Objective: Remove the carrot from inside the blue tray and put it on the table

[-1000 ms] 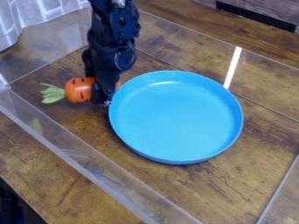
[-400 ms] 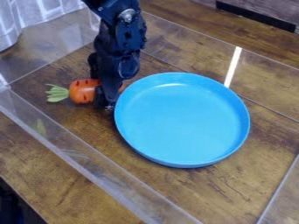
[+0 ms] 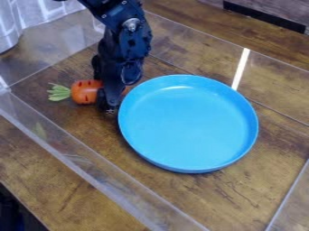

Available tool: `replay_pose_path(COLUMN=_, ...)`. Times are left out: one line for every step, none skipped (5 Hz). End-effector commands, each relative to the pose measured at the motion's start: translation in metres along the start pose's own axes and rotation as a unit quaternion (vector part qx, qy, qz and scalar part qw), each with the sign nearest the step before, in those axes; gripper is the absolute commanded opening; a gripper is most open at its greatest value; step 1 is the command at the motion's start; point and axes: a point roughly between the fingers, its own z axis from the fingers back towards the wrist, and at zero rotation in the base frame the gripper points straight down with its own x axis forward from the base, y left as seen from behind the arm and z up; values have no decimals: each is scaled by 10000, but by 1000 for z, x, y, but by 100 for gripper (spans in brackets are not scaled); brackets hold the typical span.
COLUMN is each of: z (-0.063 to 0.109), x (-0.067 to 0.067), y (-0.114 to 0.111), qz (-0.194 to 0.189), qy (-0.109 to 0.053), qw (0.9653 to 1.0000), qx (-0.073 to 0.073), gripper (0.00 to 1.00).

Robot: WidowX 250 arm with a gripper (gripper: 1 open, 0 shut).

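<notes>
There was one carrot (image 3: 83,91), one blue tray (image 3: 190,121), one gripper (image 3: 111,97) on a single dark robot arm (image 3: 121,41), one wooden table (image 3: 241,207) and one clear plastic barrier (image 3: 85,162) running along the table's near edge.

The gripper pointed steeply downward, its tip low over the table. Its fingers were apart, one on each side of the carrot; the dark fingertips were too small and blurred to show more.

The carrot lay on the table, outside the tray, between the gripper's fingers. Its orange body sat close against the gripper's lower end; whether the two actually touched could not be told. The pale green leaves (image 3: 56,91) pointed away from the gripper, toward the picture's left edge.

The tray lay on the gripper's other side, its raised rim very near the fingertips, the broad dish spreading away toward the right and the near side of the scene. Nothing lay inside it. So the gripper straddled the carrot, with the leaves on one flank and the tray's rim on the other.

The barrier ran in front of the gripper, nearer the camera, well apart from both carrot and fingertips.
</notes>
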Motion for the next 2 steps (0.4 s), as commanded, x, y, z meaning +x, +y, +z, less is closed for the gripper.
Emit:
replay_pose_path(z=3, x=6, y=4, qz=-52, qy=-78, qw=9999, qx=91, gripper=100)
replay_pose_path(z=-1, x=5, y=3, qz=-62, qy=-47, qw=10000, qx=58, gripper=100)
